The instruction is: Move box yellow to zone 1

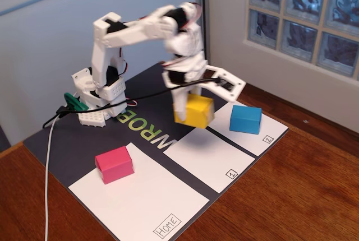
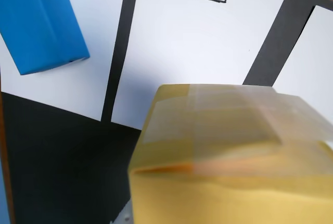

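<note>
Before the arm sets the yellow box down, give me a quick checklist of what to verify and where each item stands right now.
1. Grip: the gripper is closed on the yellow box, which is lifted off the mat. Ok.
2. Target free: zone 1 is bare in both the fixed and wrist views. Ok.
3. Box over the target: it hangs at the panel's far edge, not over its middle. Not ok.
4. Neighbours clear: the blue box sits in zone 2, the pink box on the Home panel, both apart from zone 1. Ok.
5. Finger hold depth: the near fingertip reaches close to the box's bottom edge. Ok.
</note>
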Tool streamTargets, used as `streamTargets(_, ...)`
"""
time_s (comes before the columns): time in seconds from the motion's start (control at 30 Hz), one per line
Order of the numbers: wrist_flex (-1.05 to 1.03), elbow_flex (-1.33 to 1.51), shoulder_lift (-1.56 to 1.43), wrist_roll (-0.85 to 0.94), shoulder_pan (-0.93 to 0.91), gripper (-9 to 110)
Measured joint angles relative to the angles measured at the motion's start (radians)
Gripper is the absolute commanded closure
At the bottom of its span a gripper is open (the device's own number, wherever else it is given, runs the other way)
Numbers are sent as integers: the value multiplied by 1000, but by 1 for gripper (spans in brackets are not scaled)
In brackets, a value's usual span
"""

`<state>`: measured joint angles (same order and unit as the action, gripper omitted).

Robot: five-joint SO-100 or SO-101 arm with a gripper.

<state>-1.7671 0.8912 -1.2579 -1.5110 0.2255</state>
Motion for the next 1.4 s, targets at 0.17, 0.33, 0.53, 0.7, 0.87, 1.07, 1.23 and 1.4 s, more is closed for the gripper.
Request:
streamTargets(0.17,0,0,32,-2,15,102)
streamTargets(0.33,14,-2,94,11,21,102)
streamTargets(0.53,26,0,133,12,21,102)
streamTargets(0.7,118,123,140,35,17,102)
streamTargets(0.87,201,153,138,35,9,102)
streamTargets(1.07,282,158,164,35,8,102)
streamTargets(1.23,339,198,179,49,6,102)
streamTargets(1.4,456,339,167,61,6,102)
